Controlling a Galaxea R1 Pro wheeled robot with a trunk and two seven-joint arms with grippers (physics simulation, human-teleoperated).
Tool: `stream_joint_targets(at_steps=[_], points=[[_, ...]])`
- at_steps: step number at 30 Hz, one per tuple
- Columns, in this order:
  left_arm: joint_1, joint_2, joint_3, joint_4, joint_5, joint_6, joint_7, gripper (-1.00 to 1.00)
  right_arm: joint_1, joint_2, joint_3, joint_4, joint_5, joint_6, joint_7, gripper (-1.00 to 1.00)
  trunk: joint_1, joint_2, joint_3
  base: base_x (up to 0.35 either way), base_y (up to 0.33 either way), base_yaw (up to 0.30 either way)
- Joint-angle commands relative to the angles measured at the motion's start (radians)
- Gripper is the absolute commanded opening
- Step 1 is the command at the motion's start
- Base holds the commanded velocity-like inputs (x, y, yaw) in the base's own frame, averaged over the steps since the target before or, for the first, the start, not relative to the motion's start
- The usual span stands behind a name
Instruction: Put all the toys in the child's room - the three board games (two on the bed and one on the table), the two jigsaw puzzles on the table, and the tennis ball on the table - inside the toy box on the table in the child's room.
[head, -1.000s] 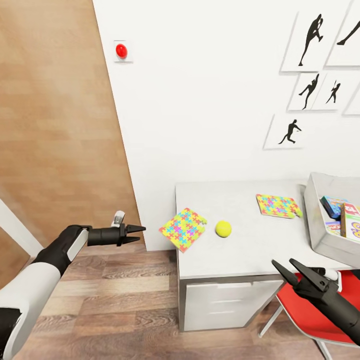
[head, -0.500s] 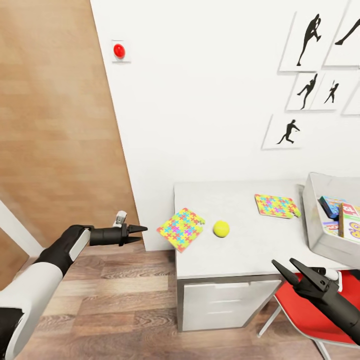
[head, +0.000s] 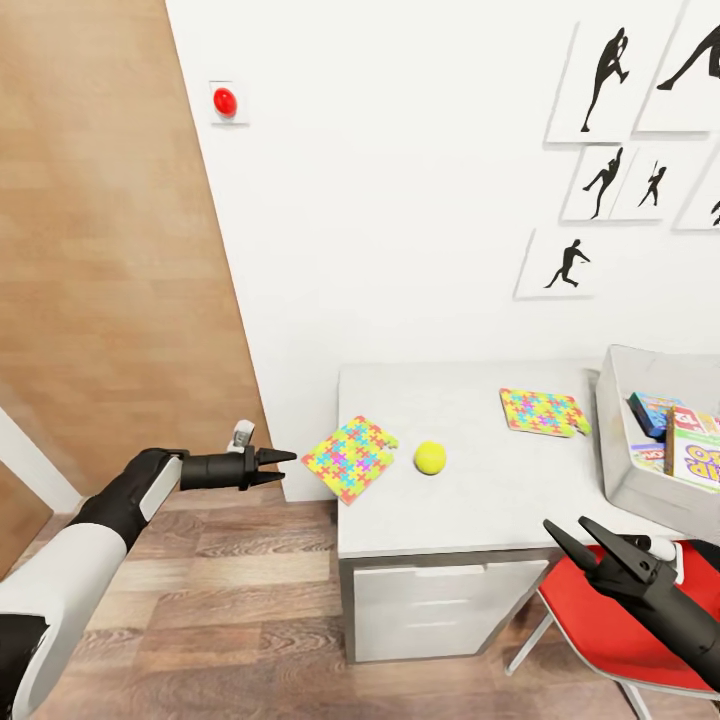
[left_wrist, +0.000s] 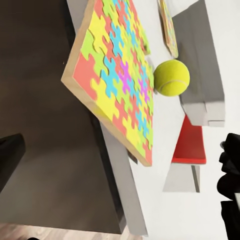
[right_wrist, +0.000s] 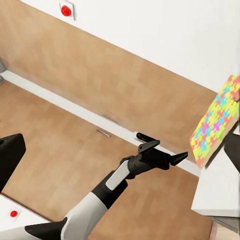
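Nearby, red chair (head: 600, 625) under table (head: 480, 490), R gripper (head: 572, 535) above.

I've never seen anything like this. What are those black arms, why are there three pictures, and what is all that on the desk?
It is a simulated two-armed robot. The head view looks down from its head; the other two come from cameras near each wrist. The left end effector hangs beside the desk, looks open and holds nothing; the right end effector is open and empty. On the table lie a jigsaw puzzle overhanging the edge, a tennis ball and a second puzzle. The grey toy box already holds board games.
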Motion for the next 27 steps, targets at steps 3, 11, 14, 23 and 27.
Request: stream_joint_targets(at_steps=[3, 11, 14, 23, 27], points=[[-0.001, 0.002, -0.004, 0.000, 0.004, 0.006, -0.003, 1.00, -0.001, 0.000, 0.000, 0.000, 0.000, 0.005, 0.003, 1.00, 0.000, 0.000, -0.001, 0.030, -0.122, 0.000], [-0.001, 0.004, -0.004, 0.000, 0.005, 0.005, -0.005, 1.00, -0.002, 0.001, 0.003, 0.000, 0.000, 0.005, 0.002, 1.00, 0.000, 0.000, -0.001, 0.040, -0.028, 0.000], [-0.001, 0.005, -0.004, 0.000, 0.005, 0.005, -0.005, 1.00, -0.002, 0.001, 0.003, 0.000, 0.000, 0.005, 0.002, 1.00, 0.000, 0.000, -0.001, 0.005, -0.003, 0.000], [-0.001, 0.005, -0.004, 0.000, 0.005, 0.005, -0.005, 1.00, -0.001, 0.002, 0.005, 0.000, 0.000, 0.005, 0.002, 1.00, 0.000, 0.000, -0.001, 0.110, 0.060, 0.000], [-0.001, 0.006, -0.004, 0.000, 0.006, 0.005, -0.005, 1.00, -0.001, 0.002, 0.005, 0.000, 0.000, 0.005, 0.002, 1.00, 0.000, 0.000, -0.001, 0.042, 0.024, 0.000]])
